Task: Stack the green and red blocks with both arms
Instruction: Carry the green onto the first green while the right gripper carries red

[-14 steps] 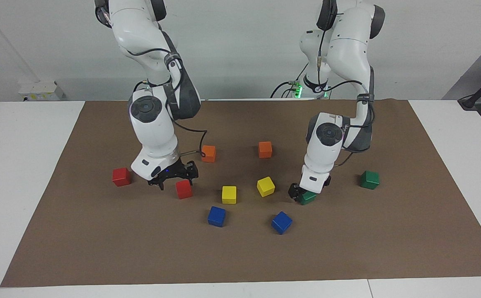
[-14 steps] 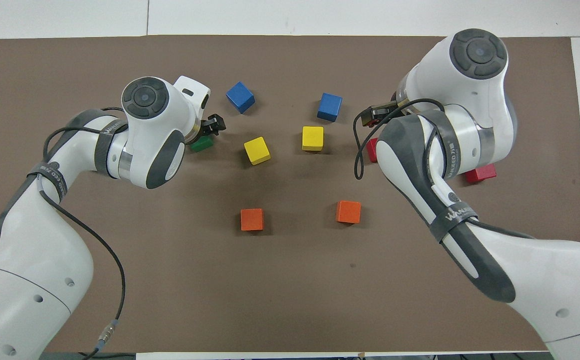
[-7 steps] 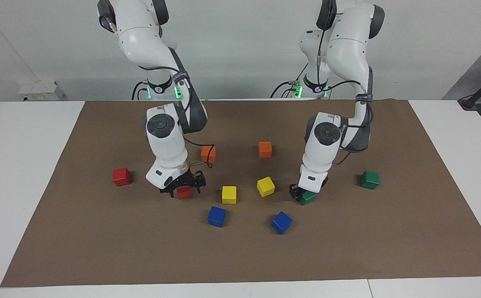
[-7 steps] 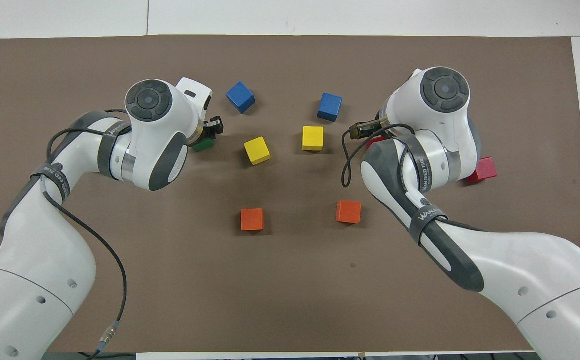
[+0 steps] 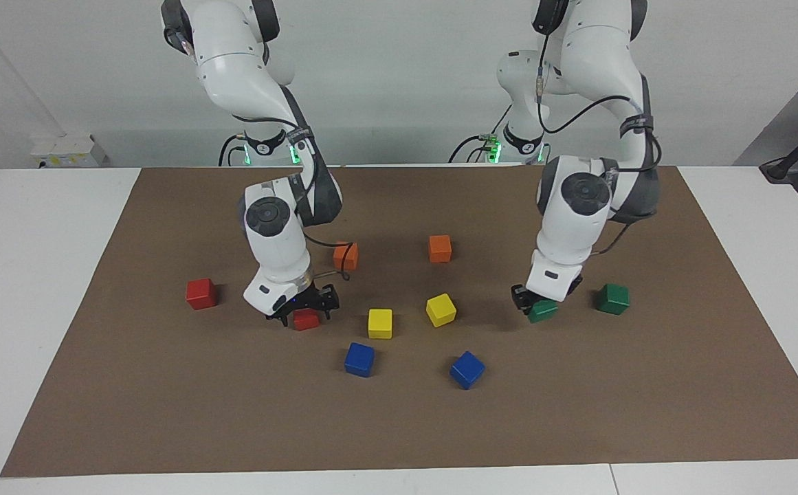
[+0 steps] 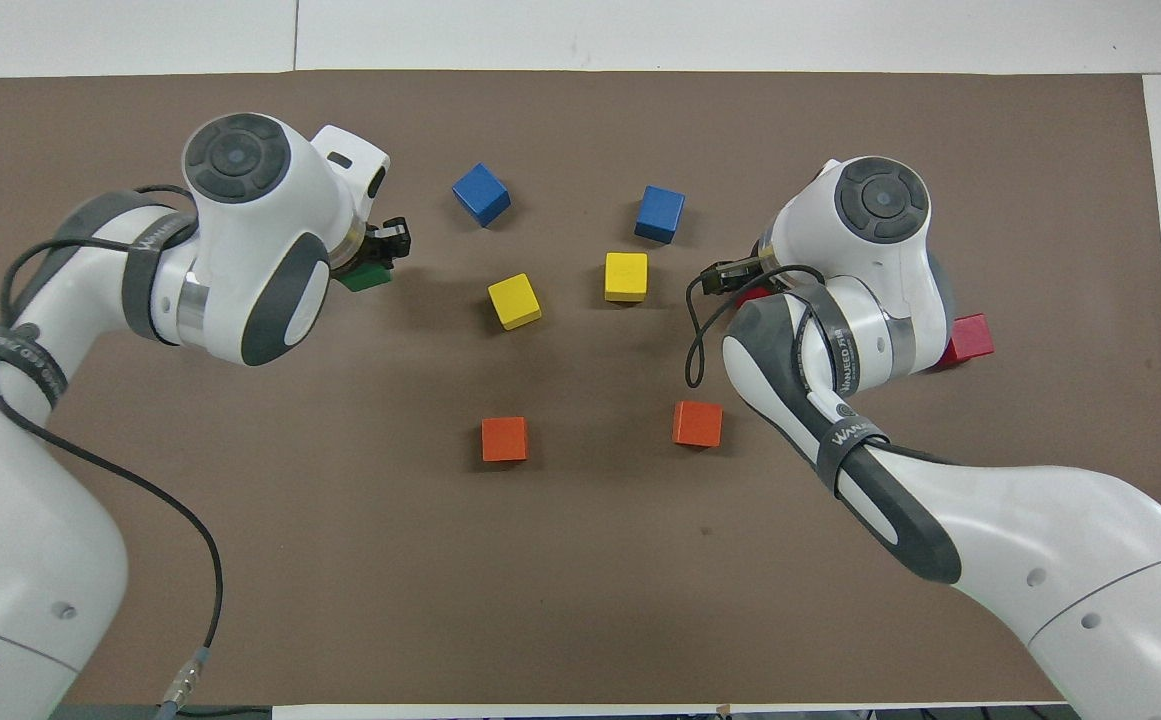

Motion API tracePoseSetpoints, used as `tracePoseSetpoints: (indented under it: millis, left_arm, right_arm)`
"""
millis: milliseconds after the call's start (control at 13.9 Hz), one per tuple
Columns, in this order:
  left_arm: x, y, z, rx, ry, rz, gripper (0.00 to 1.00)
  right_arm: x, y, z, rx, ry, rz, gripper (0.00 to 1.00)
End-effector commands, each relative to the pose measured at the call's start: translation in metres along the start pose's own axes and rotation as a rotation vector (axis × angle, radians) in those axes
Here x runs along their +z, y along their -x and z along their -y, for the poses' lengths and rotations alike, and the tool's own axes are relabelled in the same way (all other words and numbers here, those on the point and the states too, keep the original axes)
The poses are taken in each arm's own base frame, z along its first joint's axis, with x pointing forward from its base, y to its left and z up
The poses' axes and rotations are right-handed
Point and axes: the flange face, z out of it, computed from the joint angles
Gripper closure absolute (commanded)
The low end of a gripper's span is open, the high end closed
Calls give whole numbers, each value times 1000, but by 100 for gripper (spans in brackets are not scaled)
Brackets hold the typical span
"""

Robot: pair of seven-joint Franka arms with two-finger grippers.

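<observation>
Green block: gripped in left pincer, raised, beside second green; next, set atop it. Red block: right pincer straddling, closure unclear.

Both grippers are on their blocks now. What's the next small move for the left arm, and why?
Probably carry it on toward the left arm's end until it is over the free green block, then lower. The left gripper is shut on the held green block, which looks lifted off the brown mat and short of that block. The right gripper is down around a red block.
</observation>
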Motion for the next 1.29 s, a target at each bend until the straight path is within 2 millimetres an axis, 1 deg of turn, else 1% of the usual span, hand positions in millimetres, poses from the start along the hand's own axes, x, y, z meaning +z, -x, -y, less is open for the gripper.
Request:
tracePoseSetpoints:
  millis: [0,72,144,215,287,359,431,503,574,646,718,790,862,934,1005,1077,1149,1221]
  left_arm:
    - [-10,-6,64,154,32,31,100]
    - [-9,-10,80,197,42,32,100]
    - [-7,-13,97,246,44,33,100]
    - [-4,-16,117,289,51,34,100]
    - [-3,-17,128,325,71,31,100]
    - [-1,-19,138,337,79,27,100]
    - [1,-19,145,334,79,31,100]
    - [1,-18,154,343,79,29,100]
    - [5,-17,159,395,79,24,100]
    - [8,-17,161,439,81,20,100]
    - [14,-15,167,441,80,27,100]
    - [20,-13,171,438,81,31,100]
    - [26,-9,177,438,81,36,100]
    - [30,-6,186,440,81,34,100]
    - [34,-4,188,441,81,34,100]
    - [36,-2,190,438,81,31,100]
    - [38,0,188,440,80,35,100]
    - [39,4,188,440,82,44,100]
  right_arm:
    - [1,5,-1,11,-1,-9,0]
    - [2,6,-1,9,0,-6,2]
    - [2,6,0,8,0,-4,7]
    - [3,6,1,6,0,-3,20]
    - [3,8,2,-2,2,-1,56]
    - [6,10,3,-6,4,3,95]
    - [5,10,5,-9,4,1,100]
    - [4,9,3,-8,5,0,100]
    - [0,6,4,-12,9,-10,100]
    - [-9,2,2,-9,12,-23,100]
    - [-29,-9,-6,7,13,-35,100]
    - [-50,-18,-19,23,23,-17,100]
    - [-77,-30,-43,52,32,-8,100]
    - [-98,-35,-67,63,45,2,100]
    - [-115,-37,-88,44,60,3,100]
    - [-128,-33,-114,20,74,1,100]
    - [-137,-29,-137,-2,76,7,100]
    - [-145,-22,-154,-17,76,19,100]
